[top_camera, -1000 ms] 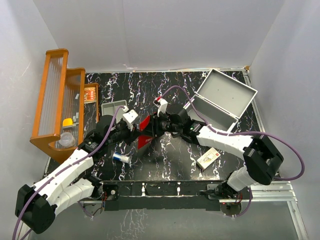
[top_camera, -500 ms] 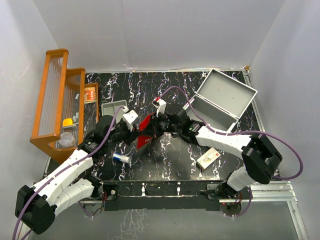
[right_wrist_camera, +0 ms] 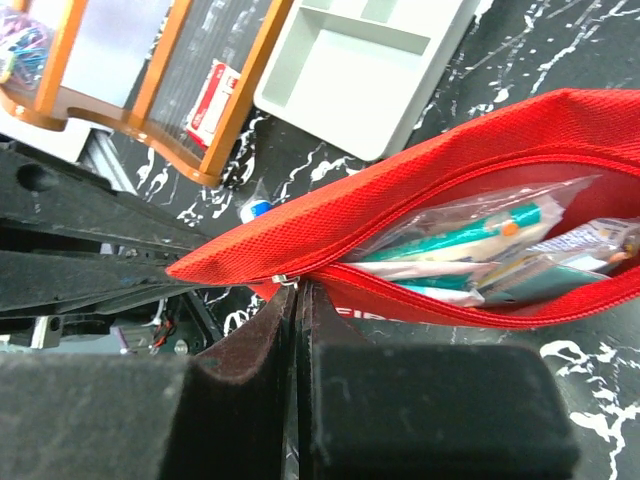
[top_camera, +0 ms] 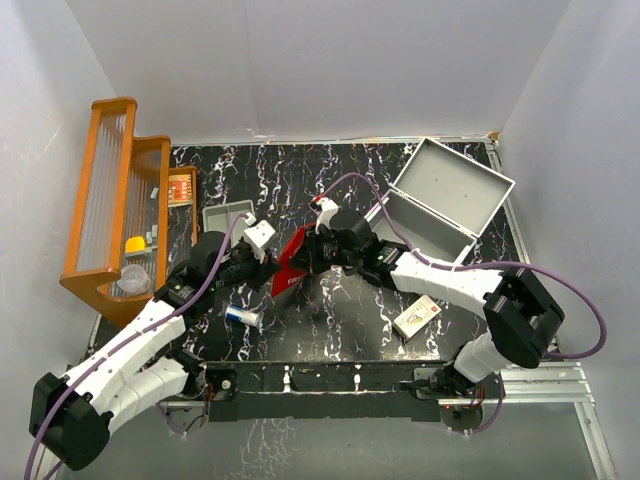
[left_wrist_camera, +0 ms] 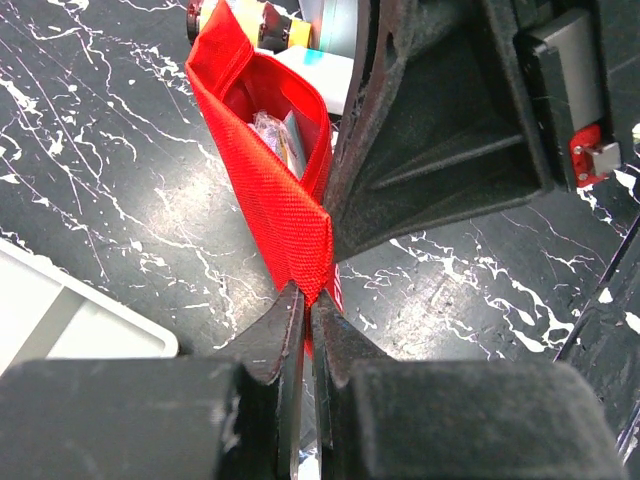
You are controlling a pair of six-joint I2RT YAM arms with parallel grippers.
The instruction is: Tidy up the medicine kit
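- Straight ahead, a plain white back wall [top_camera: 320,60], smooth and evenly lit.
- On either side stand white side walls, one on the left [top_camera: 40,150] and one on the right [top_camera: 590,150]. They angle in and box the table like a booth.
- In the middle lies a black marble-look tabletop with white veins [top_camera: 300,170], running right up to the back wall.
- An orange-brown wooden rack [top_camera: 113,104] with pale slatted panels stands at the table's left edge, close to the left wall.
- A silver metal rail [top_camera: 555,377] runs along the near right edge of the table.
- Below the near edge there's a pale grey floor [top_camera: 300,450], slightly mottled.
- The light is soft and diffuse, shadows are faint, and the dark top has a mild sheen.
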